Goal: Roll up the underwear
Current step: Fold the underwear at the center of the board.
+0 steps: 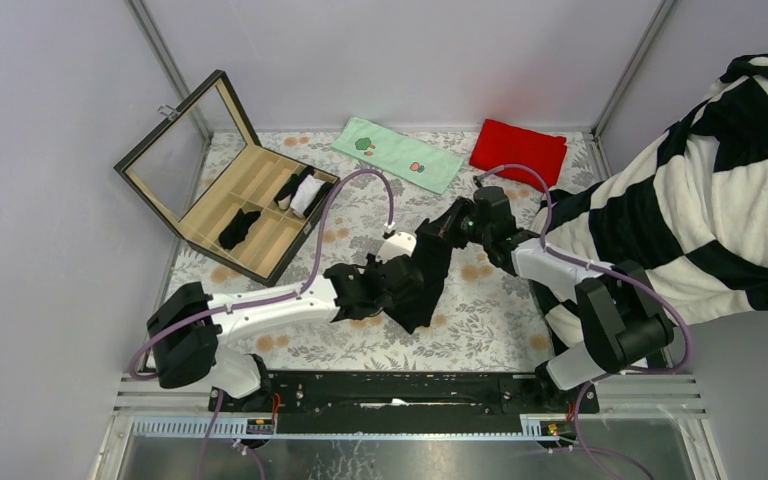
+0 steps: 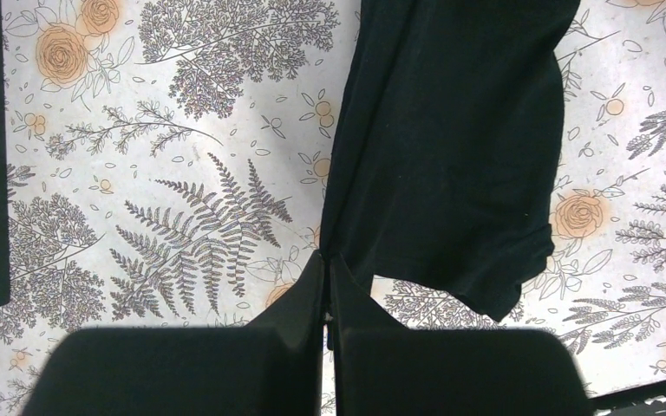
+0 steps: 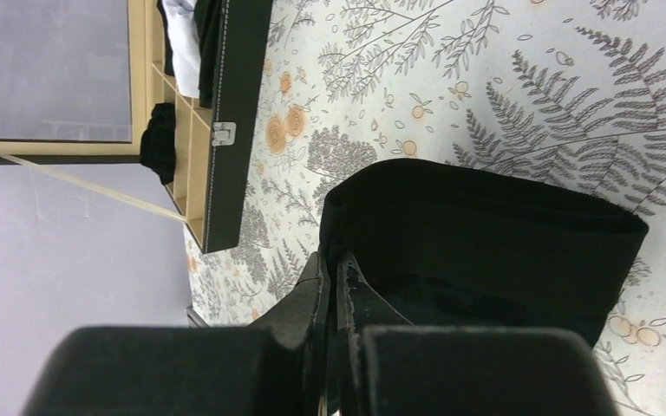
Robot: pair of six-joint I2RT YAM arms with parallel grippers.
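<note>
The left hand (image 2: pixel 327 276) and the right hand (image 3: pixel 333 264) are both clamping the underwear (image 1: pixel 422 292), stretching its long axis near-left to far-right over the desk (image 1: pixel 485 330).

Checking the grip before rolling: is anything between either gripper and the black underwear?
Nothing visible. The left gripper and the right gripper are each shut directly on the underwear, with no other item between.

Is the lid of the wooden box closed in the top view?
No, the lid stands tilted up and open, so the compartments of the wooden box are in plain view.
</note>
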